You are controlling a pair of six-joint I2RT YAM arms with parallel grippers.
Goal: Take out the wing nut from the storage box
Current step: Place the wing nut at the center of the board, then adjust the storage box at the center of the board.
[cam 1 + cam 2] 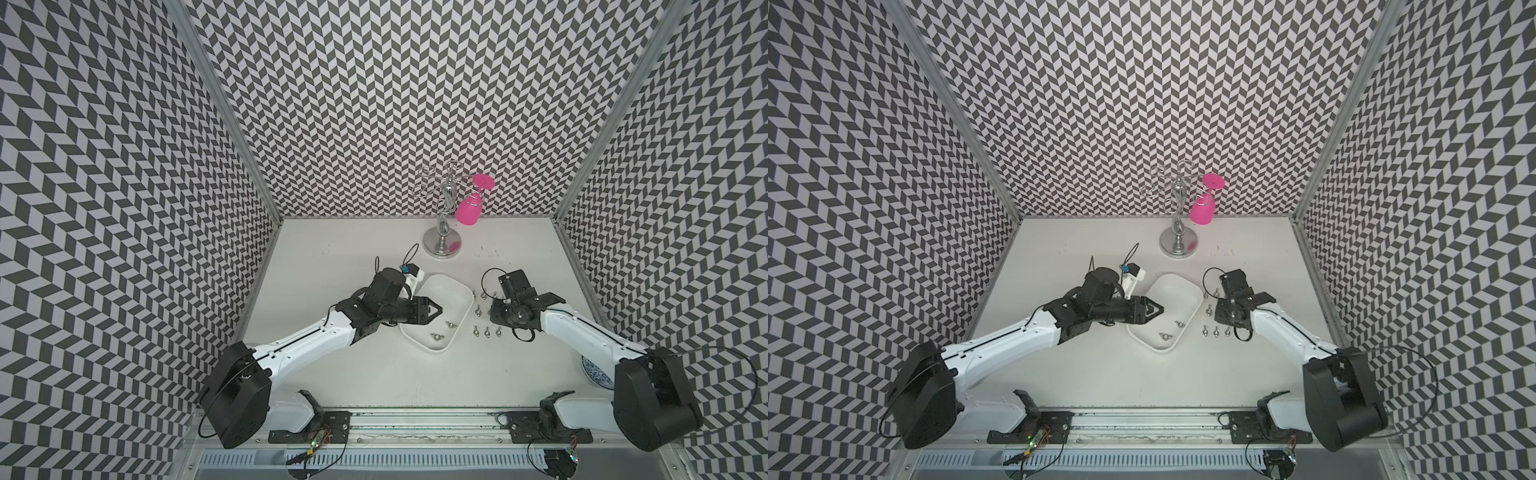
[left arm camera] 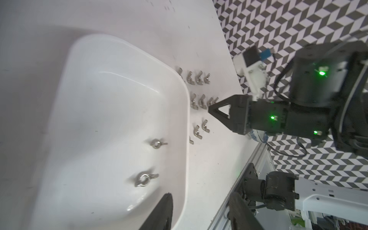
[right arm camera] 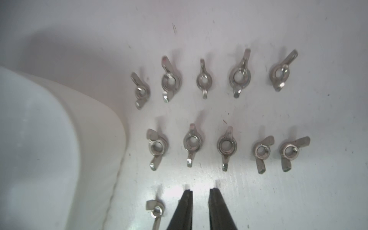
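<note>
Counting now: one storage box (image 1: pixel 446 293), and just two wing nuts (image 1: pixel 449 324) sit inside it. Out on the desk (image 1: pixel 374 374) the tally climbs. The right wrist view gives a far row (image 3: pixel 204 79) of five, then a second row (image 3: pixel 227 147) of five more. In both top views a near row (image 1: pixel 486 331) shows three. So that's thirteen out, two in, fifteen wing nuts in all. Around them: one chrome stand (image 1: pixel 442 243), one pink glass (image 1: pixel 467 212) hanging on it, one blue-patterned bowl (image 1: pixel 594 374), partly hidden, and two arms (image 1: pixel 303 336).
</note>
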